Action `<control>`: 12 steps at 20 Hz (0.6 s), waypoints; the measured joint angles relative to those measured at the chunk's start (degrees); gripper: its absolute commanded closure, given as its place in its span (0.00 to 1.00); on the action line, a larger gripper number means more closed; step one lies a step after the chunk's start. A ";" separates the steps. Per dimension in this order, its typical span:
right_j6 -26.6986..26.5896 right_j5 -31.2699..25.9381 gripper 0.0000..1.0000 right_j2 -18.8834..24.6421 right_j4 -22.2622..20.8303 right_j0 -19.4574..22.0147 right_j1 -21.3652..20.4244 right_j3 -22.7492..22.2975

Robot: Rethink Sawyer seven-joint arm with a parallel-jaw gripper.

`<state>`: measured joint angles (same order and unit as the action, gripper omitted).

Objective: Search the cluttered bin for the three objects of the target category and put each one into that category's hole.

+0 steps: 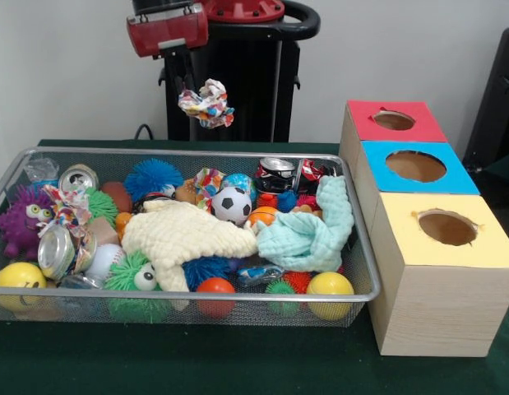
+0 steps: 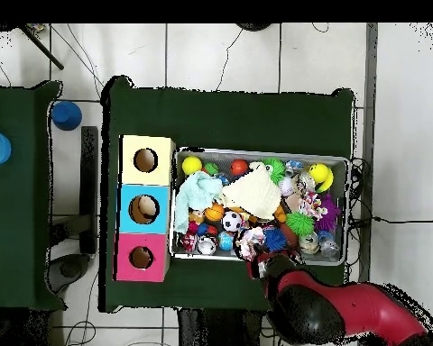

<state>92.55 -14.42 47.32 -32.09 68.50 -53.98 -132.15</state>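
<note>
The gripper point(image 1: 203, 92) is hanging in the air above the far rim of the wire mesh bin point(image 1: 363, 271), and its fingers are pinching a crumpled multicoloured wrapper, which is dangling clear of the clutter below. In the overhead view the red arm point(image 2: 333, 311) is reaching over the bin's edge nearest the robot base, and the wrapper is hard to pick out there.

Inside the bin, a cream waffle-weave cloth point(image 1: 187, 234) is lying across the middle, with a mint-green waffle-weave cloth point(image 1: 314, 232) draped just beside it toward the boxes. A small soccer ball point(image 1: 232, 205) is sitting between the two cloths at the far side. A purple spiky googly-eyed ball point(image 1: 22, 220) is resting at the bin's end farthest from the boxes, near a crushed silver can point(image 1: 57, 251) and a yellow smiley ball point(image 1: 18, 281). A blue spiky ball point(image 1: 152, 177) is lying by the far rim.

What may be a tan plush animal point(image 1: 187, 194) is peeking out just behind the cream cloth, though it is mostly buried.

Beside the bin, three wooden boxes are standing in a row: yellow-topped point(image 1: 447, 230), blue-topped point(image 1: 416, 167) and red-topped point(image 1: 394, 121), each with a round hole.
</note>
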 measured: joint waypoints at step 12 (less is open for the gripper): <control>0.00 0.00 0.00 1.09 -0.02 -0.01 -0.02 0.08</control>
<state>92.55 -14.42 48.41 -32.12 68.49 -54.00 -132.07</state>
